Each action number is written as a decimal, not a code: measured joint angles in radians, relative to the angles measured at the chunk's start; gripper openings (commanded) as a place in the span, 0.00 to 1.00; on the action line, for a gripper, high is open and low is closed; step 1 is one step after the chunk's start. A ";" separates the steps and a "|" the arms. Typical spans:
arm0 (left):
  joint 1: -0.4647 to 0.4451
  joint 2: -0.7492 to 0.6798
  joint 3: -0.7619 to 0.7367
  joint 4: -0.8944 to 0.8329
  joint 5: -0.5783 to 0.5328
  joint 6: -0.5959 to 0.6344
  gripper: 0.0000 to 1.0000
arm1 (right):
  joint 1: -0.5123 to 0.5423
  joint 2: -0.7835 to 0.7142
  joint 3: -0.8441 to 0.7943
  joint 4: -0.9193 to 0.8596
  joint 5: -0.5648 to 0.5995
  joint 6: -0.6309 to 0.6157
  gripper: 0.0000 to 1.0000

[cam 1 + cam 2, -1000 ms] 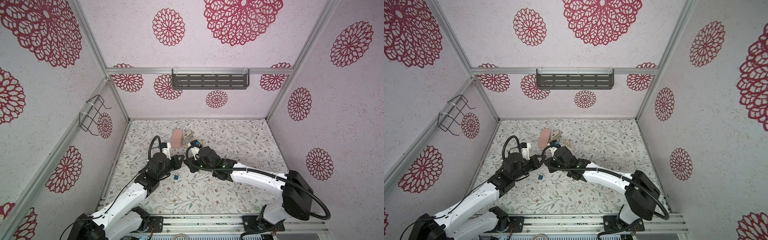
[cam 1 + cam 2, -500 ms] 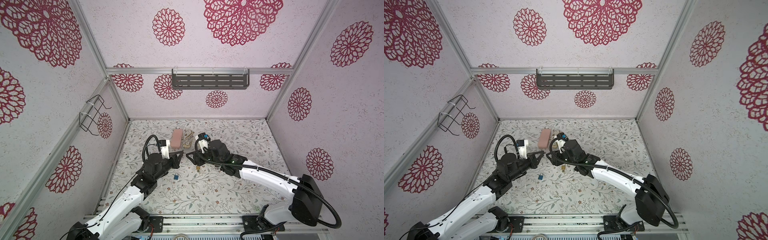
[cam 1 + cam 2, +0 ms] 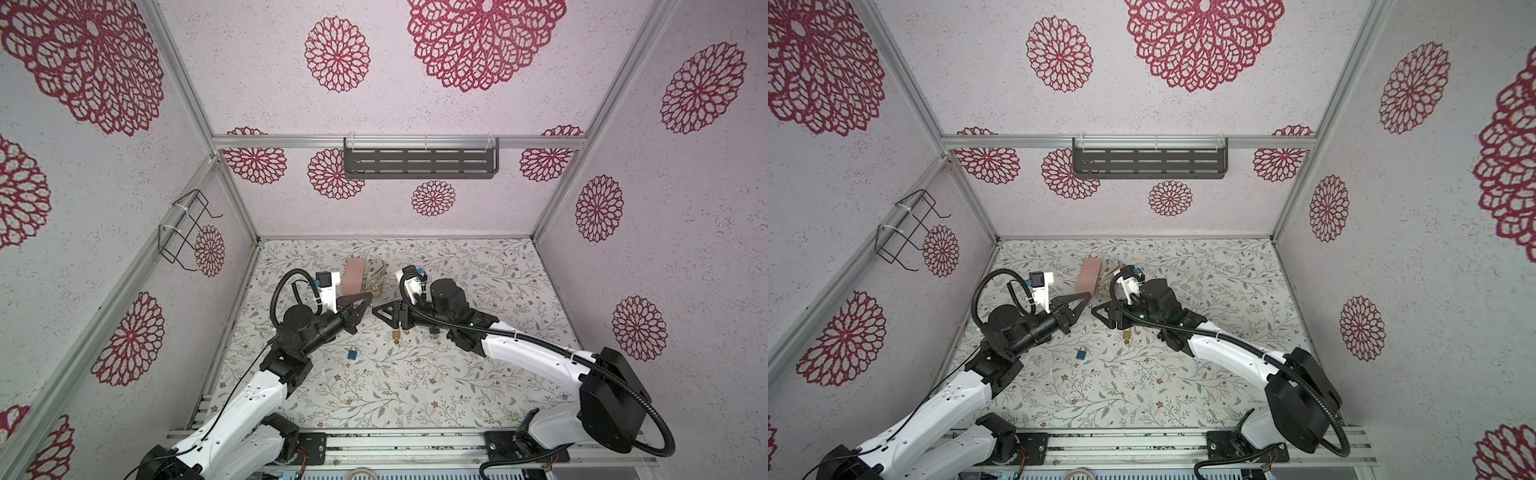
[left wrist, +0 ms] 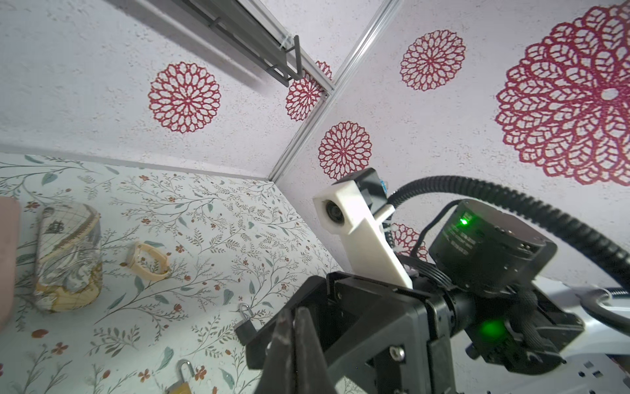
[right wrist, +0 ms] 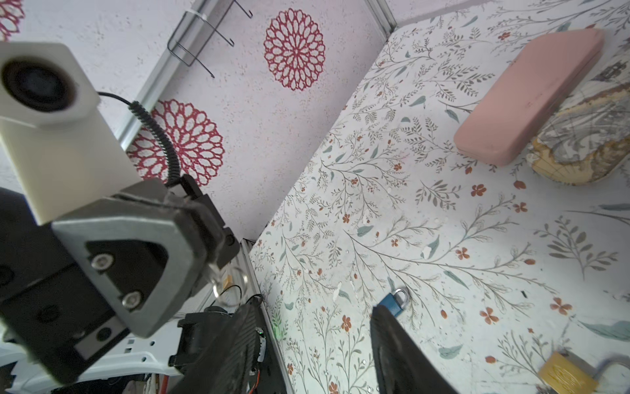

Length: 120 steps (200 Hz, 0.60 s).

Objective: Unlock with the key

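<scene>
The left gripper (image 3: 365,302) is closed tight, its two black fingers (image 4: 300,344) pressed together with no gap; in the right wrist view a small silvery key (image 5: 217,275) on a thin wire ring is pinched at its tip and hangs clear of the floral-printed table (image 3: 478,386). The right gripper (image 5: 315,317) faces it, tips near but apart; its jaws stand well apart, the dark fingers (image 5: 399,351) hold nothing and touch nothing.

A squat brass padlock (image 3: 396,334) with a silver shackle lies flat on the table just beside the right gripper, on its near side in both top views (image 3: 1126,334); whether its shackle is latched I cannot tell. A small blue padlock (image 3: 352,354) lies further toward the front, between the two arms and apart from both grippers; the right wrist view shows it past the open fingers (image 5: 393,302).

A flat pink case (image 3: 354,276) and a patterned fabric pouch (image 3: 376,279) lie side by side, narrowly apart, behind the grippers.
</scene>
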 measured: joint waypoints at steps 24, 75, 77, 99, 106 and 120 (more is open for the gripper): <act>0.000 0.012 0.000 0.024 0.023 0.000 0.00 | -0.003 0.004 0.000 0.042 -0.033 0.018 0.54; 0.003 0.024 0.000 0.058 0.054 0.000 0.00 | -0.003 0.005 0.000 0.097 -0.079 0.031 0.48; 0.003 0.024 0.000 0.059 0.055 0.000 0.00 | -0.004 0.005 0.000 0.097 -0.080 0.032 0.48; 0.003 0.027 0.000 0.077 0.061 0.000 0.00 | -0.005 0.005 -0.004 0.131 -0.099 0.042 0.48; 0.004 0.027 0.000 0.082 0.061 0.000 0.00 | -0.005 0.005 -0.007 0.143 -0.101 0.046 0.47; 0.005 0.027 0.000 0.087 0.064 0.000 0.00 | -0.006 0.005 -0.008 0.149 -0.103 0.047 0.47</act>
